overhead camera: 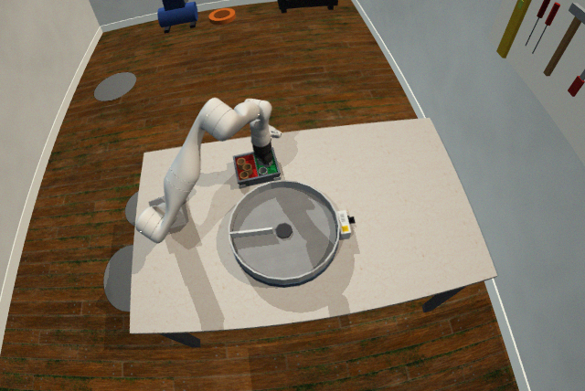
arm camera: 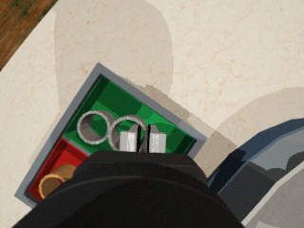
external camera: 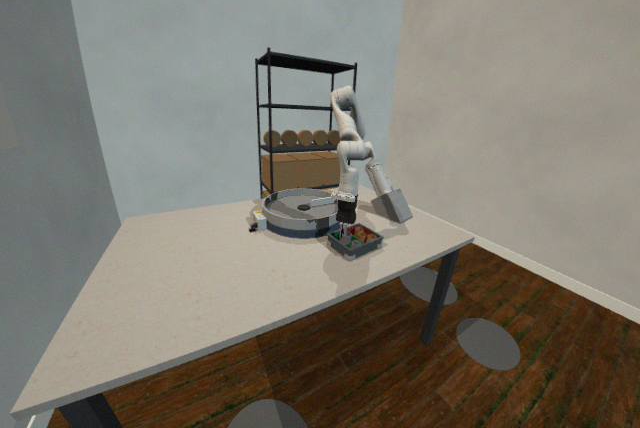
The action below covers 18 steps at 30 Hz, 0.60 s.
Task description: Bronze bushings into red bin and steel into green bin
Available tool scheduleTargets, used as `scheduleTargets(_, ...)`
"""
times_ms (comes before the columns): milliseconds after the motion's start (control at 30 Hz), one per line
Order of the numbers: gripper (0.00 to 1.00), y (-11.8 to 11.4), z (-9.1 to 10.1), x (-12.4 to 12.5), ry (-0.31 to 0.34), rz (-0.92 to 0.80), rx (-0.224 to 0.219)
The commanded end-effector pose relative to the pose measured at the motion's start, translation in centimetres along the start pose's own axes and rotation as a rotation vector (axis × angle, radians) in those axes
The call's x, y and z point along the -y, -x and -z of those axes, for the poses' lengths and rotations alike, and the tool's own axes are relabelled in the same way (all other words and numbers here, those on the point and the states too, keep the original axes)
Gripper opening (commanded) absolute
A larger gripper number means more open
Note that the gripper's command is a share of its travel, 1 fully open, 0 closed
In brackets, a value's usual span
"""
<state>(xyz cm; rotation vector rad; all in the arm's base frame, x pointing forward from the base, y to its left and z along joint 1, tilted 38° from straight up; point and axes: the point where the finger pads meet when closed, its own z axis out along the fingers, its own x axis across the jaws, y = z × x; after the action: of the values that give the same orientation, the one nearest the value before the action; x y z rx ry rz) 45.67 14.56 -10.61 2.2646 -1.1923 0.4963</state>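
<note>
My gripper [overhead camera: 267,163] [external camera: 342,232] [arm camera: 143,134] points down over the green bin [arm camera: 114,101] [overhead camera: 272,168]. It is shut on the wall of a steel bushing [arm camera: 111,134], with one finger inside the ring and one outside. The bushing is upright, within the bin's outline; its exact height above the floor is hard to tell. Another steel bushing [arm camera: 80,127] stands beside it in the green bin. The red bin [arm camera: 58,159] adjoins and holds several bronze bushings, one of them a bronze bushing [arm camera: 66,171] partly hidden by the gripper body. The turntable [overhead camera: 264,258] [external camera: 281,204] shows no bushings.
The turntable has a raised rim [overhead camera: 236,258] and a white bar [overhead camera: 252,231] reaching from the rim towards the dark hub [overhead camera: 283,230]. A small white box [overhead camera: 344,225] [external camera: 260,220] sits at its outer side. The grey arm base [external camera: 392,206] stands at one end of the table.
</note>
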Motion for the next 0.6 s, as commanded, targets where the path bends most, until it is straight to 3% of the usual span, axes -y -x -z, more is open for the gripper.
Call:
scheduleTargets(0, 0.0, 0.0, -0.2, 0.1, -0.003, -0.001, 0.0)
scheduleTargets(567, 0.0, -0.2, -1.4, 0.1, -0.005, -0.007, -0.002)
